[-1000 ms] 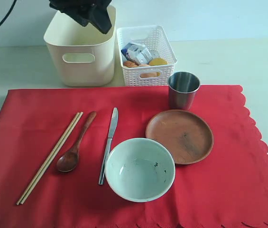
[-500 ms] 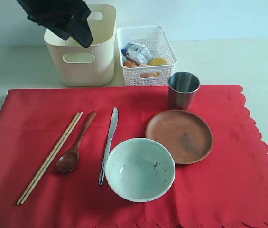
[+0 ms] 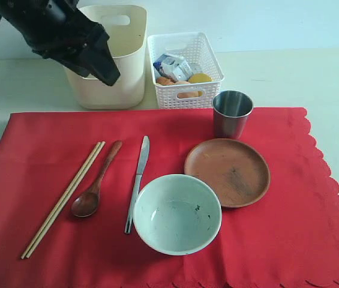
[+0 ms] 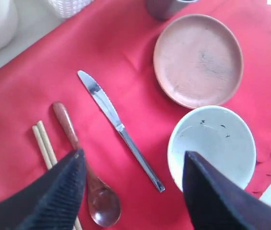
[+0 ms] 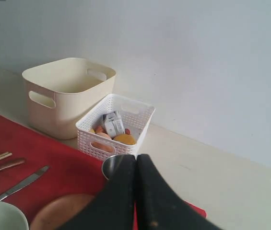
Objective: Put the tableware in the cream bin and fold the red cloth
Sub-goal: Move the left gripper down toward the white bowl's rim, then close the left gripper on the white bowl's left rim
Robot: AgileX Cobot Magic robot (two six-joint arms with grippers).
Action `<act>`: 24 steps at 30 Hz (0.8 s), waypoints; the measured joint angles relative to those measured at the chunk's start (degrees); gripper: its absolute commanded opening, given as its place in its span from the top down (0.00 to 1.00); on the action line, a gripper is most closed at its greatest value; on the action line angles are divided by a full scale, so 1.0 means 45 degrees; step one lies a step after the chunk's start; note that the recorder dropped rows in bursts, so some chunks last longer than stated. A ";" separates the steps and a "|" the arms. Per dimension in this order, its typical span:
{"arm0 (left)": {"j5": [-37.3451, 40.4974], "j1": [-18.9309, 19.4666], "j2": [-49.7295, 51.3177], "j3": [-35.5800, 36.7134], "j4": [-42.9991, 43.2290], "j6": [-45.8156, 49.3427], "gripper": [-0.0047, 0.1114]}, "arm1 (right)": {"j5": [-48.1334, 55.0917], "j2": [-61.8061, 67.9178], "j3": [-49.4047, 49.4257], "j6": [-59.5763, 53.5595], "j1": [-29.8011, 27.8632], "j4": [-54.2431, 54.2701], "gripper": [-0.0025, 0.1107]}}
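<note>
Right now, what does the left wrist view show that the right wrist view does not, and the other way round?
Only the left wrist view: the open left gripper, the head of the spoon, and the bowl and plate seen whole.
Only the right wrist view: the shut right gripper, the whole cream bin, and the food items in the white basket.
Both: the red cloth, the knife, the chopsticks, and at least part of the bowl and plate.
</note>
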 measured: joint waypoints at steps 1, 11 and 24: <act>-0.0128 -0.0054 0.0000 0.0173 -0.0064 0.0118 0.46 | 0.0000 0.0000 0.0000 0.0000 0.0000 0.0000 0.98; -0.1568 -0.1071 0.0025 0.1670 -0.0247 0.1422 0.44 | 0.0000 0.0000 0.0000 0.0000 0.0000 0.0000 0.98; -0.1586 -0.1247 0.1132 0.3373 -0.0325 0.1481 0.34 | 0.0032 -0.1004 0.0000 0.0000 -0.1528 0.0261 0.98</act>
